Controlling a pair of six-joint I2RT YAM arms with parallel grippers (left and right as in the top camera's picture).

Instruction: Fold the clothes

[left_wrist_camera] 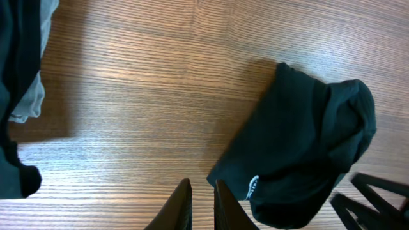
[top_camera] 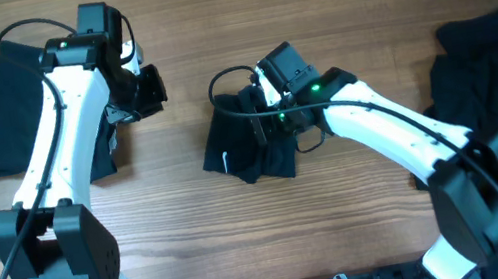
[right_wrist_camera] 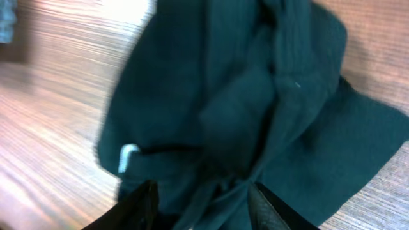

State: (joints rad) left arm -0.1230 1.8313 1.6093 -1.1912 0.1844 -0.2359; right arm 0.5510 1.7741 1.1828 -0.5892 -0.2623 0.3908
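A small crumpled dark garment (top_camera: 249,150) with a white label lies in the middle of the wooden table. My right gripper (top_camera: 271,120) is right above its far right part. In the right wrist view the fingers (right_wrist_camera: 204,201) are about half open, with bunched dark fabric (right_wrist_camera: 243,108) between and under them. My left gripper (top_camera: 149,87) hovers to the left of the garment, apart from it. In the left wrist view its fingers (left_wrist_camera: 201,204) are nearly together and hold nothing, and the garment (left_wrist_camera: 300,147) lies just to their right.
A folded stack of dark clothes (top_camera: 10,103) on a light blue piece lies at the far left, partly under my left arm; it also shows in the left wrist view (left_wrist_camera: 16,96). A loose pile of dark clothes (top_camera: 496,68) covers the right edge.
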